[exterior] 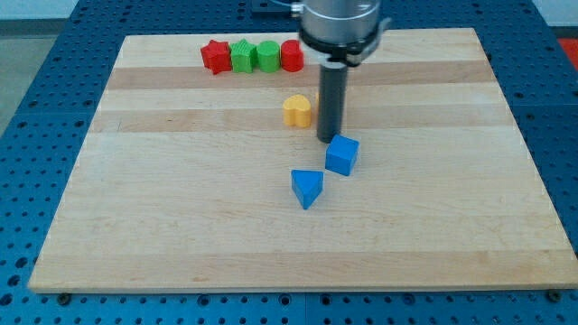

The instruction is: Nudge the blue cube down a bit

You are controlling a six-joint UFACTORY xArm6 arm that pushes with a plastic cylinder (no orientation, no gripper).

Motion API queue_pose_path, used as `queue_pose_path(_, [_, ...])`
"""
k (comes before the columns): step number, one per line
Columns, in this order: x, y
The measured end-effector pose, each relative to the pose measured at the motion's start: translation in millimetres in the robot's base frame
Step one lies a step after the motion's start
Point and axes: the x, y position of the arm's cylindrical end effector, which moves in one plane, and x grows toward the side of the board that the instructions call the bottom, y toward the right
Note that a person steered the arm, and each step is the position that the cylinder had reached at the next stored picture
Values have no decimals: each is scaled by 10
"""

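Entry: blue cube (342, 154) sat mid-tabletop (181, 226), beside a blue wedge (307, 188); my tip (328, 138), no grasping hand fitted, stood just above its upper-left edge, apparently touching; approach judged complete, next a short push toward the view's bottom.

Blue cube (342, 154) sits flat near the board's middle, turned slightly askew
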Motion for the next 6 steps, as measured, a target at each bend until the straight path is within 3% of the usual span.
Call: queue_pose_path(6, [112, -115])
